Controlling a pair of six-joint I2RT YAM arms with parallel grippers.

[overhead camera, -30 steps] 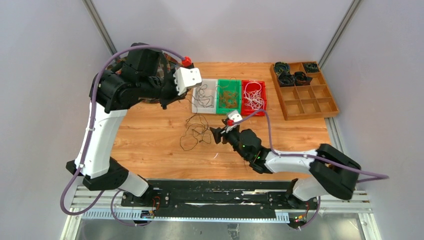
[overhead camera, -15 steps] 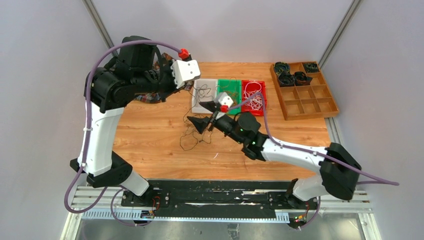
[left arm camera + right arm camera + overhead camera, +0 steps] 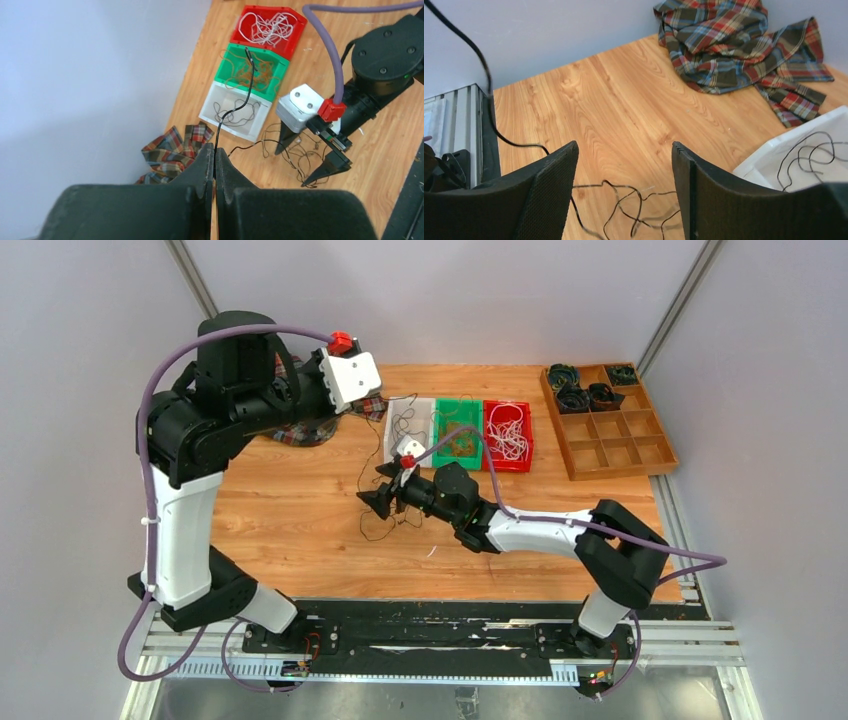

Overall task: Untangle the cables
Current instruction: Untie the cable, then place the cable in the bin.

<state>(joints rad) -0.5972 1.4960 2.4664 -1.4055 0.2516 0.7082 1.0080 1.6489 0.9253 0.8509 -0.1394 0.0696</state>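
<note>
Leftward now, right claw (image 3: 624, 150) gapes over the black tangle (image 3: 624, 197) — left claw (image 3: 215, 156) pinches one black cable (image 3: 218, 132).

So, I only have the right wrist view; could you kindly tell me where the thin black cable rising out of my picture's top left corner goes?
Observer: The thin black cable runs up to the left gripper, whose jaws are shut on it in mid-air.
Operator: Thanks. What sits past the white plastic tray?
Observer: A green plastic tray of copper-orange wires, then a red plastic tray of white wires.
Operator: Anything further right?
Observer: A wooden divided box holding dark coiled rolls.
</note>
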